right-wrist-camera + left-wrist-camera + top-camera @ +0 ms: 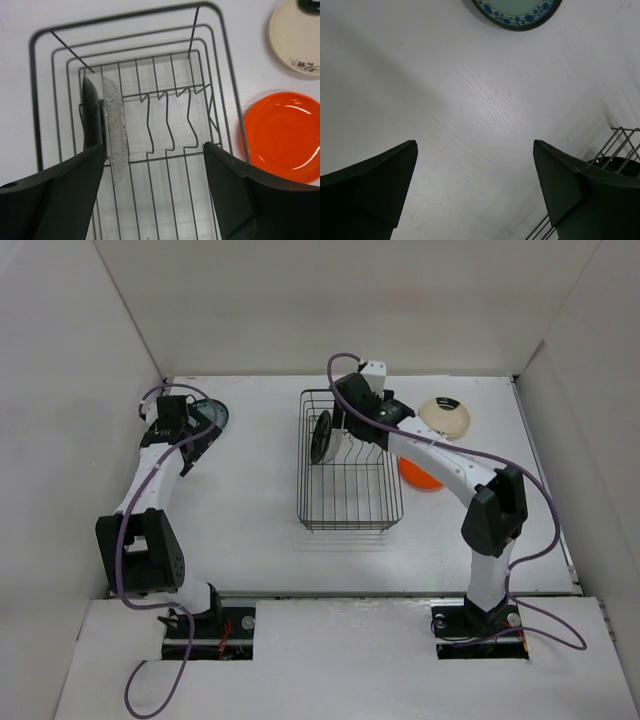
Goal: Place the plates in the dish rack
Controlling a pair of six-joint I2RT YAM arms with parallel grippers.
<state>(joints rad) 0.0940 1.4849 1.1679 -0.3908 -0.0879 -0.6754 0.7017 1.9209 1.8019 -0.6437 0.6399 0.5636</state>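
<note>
**Tabletop (240, 510) holdings, one entry per item**

1. Rectangular dish rack of thin dark metal wire (360, 490), mid-tabletop. It holds two plates upright on edge, side by side at its left end:
   - round black plate (91, 117)
   - pale grey-white round plate (114, 130), close against the black one
2. Bright orange round plate (282, 137), lying flat just beside the rack's right side.
3. Cream round plate (295, 37), lying flat beyond the orange one. It has a small dark mark (305, 65) near the rim, too small to read.
4. Teal round plate with a blue floral border (517, 10), lying flat at far left, well apart from the rack.
5. Left fingers (370, 190), spread wide and holding nothing, above bare tabletop near the teal plate.
6. Right fingers (60, 195), spread wide and holding nothing, above the rack.
</note>
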